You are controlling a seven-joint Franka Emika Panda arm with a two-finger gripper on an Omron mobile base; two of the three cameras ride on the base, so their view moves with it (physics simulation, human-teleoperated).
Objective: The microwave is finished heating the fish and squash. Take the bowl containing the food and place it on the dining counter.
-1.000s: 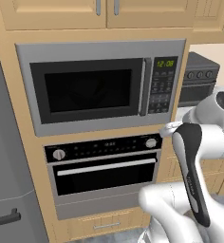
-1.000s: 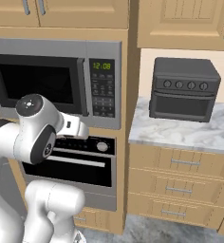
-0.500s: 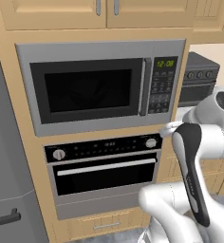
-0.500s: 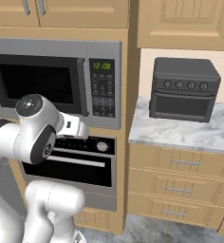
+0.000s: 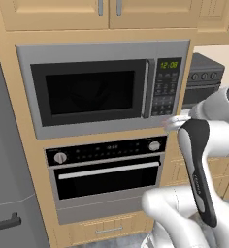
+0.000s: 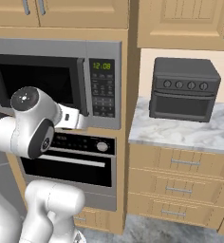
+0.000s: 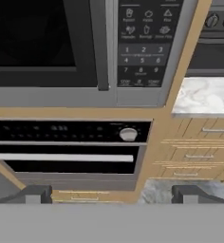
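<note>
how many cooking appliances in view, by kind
microwave: 1
black-glass oven: 1
toaster oven: 1
total: 3

The arm (image 5: pixel 204 145) is built of glossy white rounded shells with smooth, bulbous joint housings. A long black inlay strip with faint lettering runs down one link in the left base view. In the right base view a dark grey round joint cap (image 6: pixel 38 140) sits in the white casing, with a small pale disc on the dome above it. The fingertips (image 7: pixel 35 193) are dark grey and blocky.
</note>
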